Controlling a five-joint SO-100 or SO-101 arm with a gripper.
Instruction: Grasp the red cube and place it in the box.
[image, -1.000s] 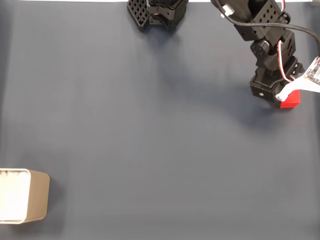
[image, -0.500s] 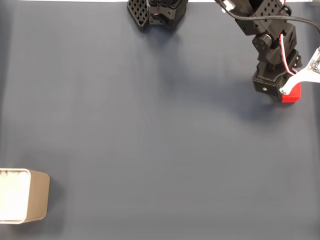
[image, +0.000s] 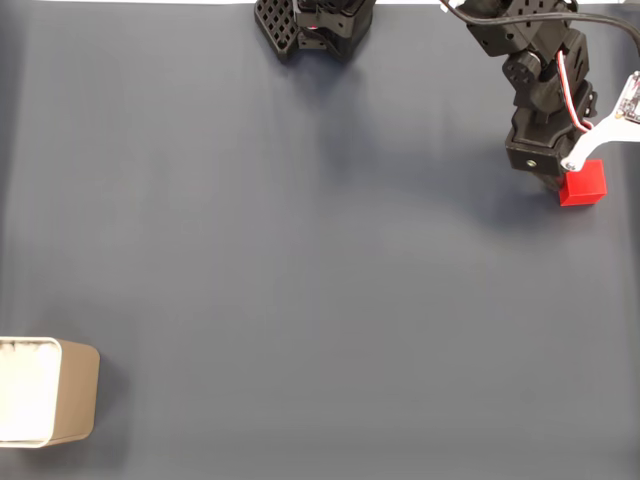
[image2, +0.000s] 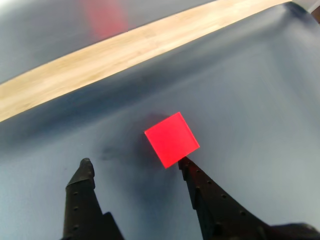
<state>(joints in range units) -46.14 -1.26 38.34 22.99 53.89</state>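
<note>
The red cube (image: 583, 184) (image2: 171, 139) lies on the dark blue mat (image: 300, 260) near its right edge in the fixed view, just beyond the gripper (image2: 135, 167) with its corner by one fingertip. The fingers are spread apart, holding nothing. The beige box (image: 48, 391) sits far off at the lower left.
</note>
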